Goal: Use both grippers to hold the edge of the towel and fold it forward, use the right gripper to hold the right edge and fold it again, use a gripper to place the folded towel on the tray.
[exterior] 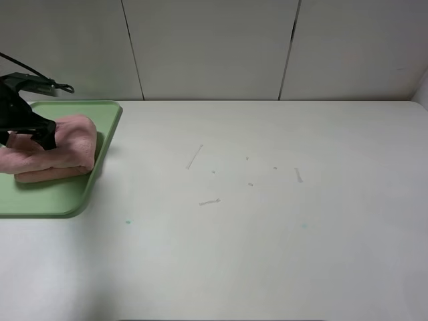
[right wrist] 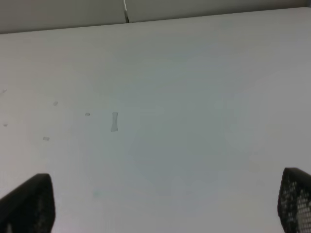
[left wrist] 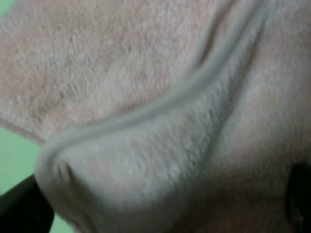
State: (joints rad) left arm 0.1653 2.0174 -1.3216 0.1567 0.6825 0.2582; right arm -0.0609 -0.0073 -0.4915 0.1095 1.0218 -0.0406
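The left claw [exterior: 30, 134] sits over the pink towel [exterior: 57, 150] at the far left corner of the worktop [exterior: 267, 221], its black fingers pressed into the cloth on the towel's left part; whether the fingers are clamped on the fabric or merely resting against it cannot be told from the high view. In the left wrist view the towel [left wrist: 146, 121] fills almost the whole picture, blurred and very close, with a hemmed edge curving across it and a folded corner bulging toward the lens; 2 dark finger tips show at the lower corners, 1 of them [left wrist: 22, 208] just beside the cloth. The towel lies folded into a thick bundle on the green tray [exterior: 67, 197], toward the tray's far side, with bare tray showing on the near side. The right claw [right wrist: 165, 204] hangs above bare worktop with its 2 fingers spread wide apart and nothing between them; small scuff marks [right wrist: 114, 121] dot the surface beneath.
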